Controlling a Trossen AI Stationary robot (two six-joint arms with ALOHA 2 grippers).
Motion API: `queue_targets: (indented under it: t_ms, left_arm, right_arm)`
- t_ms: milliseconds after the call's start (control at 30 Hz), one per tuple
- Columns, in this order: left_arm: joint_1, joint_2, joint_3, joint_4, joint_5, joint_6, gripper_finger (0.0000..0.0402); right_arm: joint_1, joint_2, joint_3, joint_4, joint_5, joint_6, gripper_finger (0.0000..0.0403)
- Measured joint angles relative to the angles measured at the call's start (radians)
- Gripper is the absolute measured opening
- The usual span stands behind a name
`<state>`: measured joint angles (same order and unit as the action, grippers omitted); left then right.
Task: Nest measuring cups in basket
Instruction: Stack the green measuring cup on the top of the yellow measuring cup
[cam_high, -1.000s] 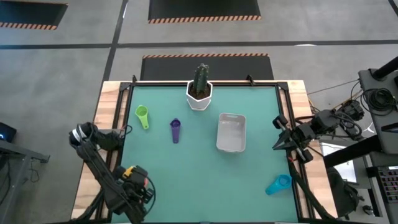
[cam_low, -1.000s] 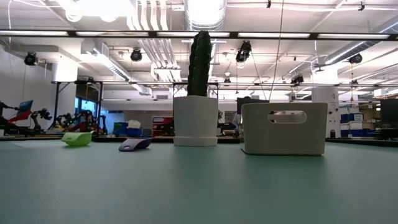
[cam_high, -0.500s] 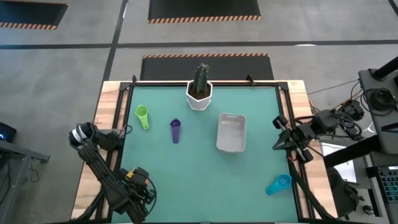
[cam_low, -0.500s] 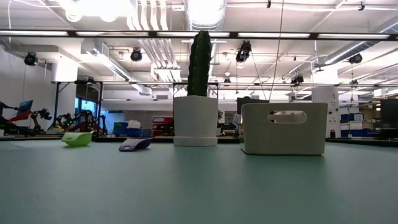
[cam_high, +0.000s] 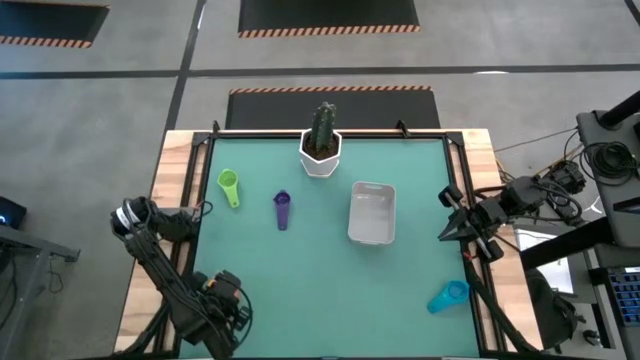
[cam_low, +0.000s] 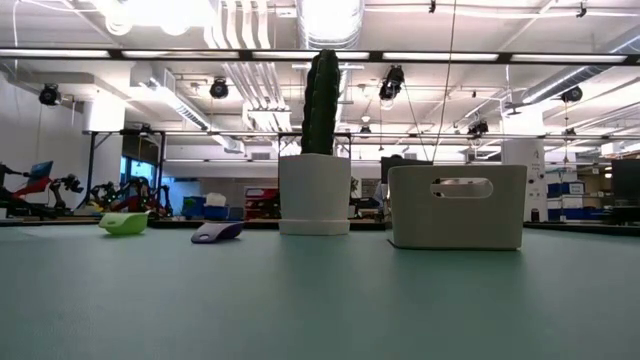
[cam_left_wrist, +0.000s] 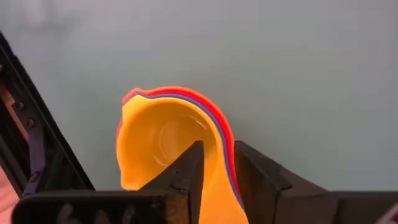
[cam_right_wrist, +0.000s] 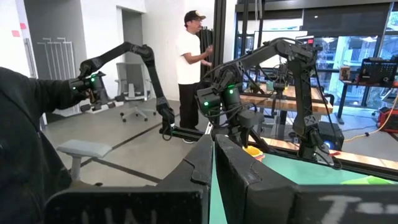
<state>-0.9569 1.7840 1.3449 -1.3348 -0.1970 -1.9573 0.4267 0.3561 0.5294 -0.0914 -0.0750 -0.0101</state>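
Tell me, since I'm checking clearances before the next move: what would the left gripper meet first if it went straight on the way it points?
The left gripper is opening around the stacked cups, yellow innermost, pointing down at the green mat. Straight on, the stack would likely meet bare mat first; nothing else shows ahead, though depth is unclear.

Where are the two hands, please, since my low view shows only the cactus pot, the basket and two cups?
Observer: The left hand is low at the table's near left corner, opening around a nested stack of cups with the yellow one on top.
Operator: Thank you. And the right one?
Observer: The right hand is at the table's right edge, beside the basket's side of the mat, fingers together and holding nothing.
Operator: Is anything in the basket yet?
Observer: From above, the basket looks empty.
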Motion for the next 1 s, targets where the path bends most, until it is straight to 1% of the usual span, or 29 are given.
queue_targets:
  t_ms: [167,400,533,633,733,1000]
  left_arm:
    - [0.0,0.0,0.036,-0.025,-0.008,0.064,0.0074]
    - [0.057,0.0,0.105,-0.015,-0.175,0.176,0.0049]
    - [0.118,-0.001,0.134,-0.007,-0.228,0.279,0.0038]
    - [0.166,-0.001,0.14,0.003,-0.233,0.372,0.0037]
    - [0.216,-0.001,0.14,-0.001,-0.232,0.424,0.0037]
    - [0.348,-0.026,0.132,-0.066,-0.232,0.599,0.0037]
  right_arm:
    - [0.0,0.0,0.0,0.0,0.0,0.0,0.0009]
    - [0.0,0.0,0.0,0.0,0.01,0.0,0.0009]
    - [0.0,0.0,0.0,0.0,0.027,0.001,0.0009]
    - [0.0,0.0,0.0,0.0,0.026,0.008,0.0009]
    - [0.0,0.0,0.0,-0.001,0.026,0.016,0.0009]
    - [0.0,0.0,0.0,-0.001,0.024,0.038,0.0009]
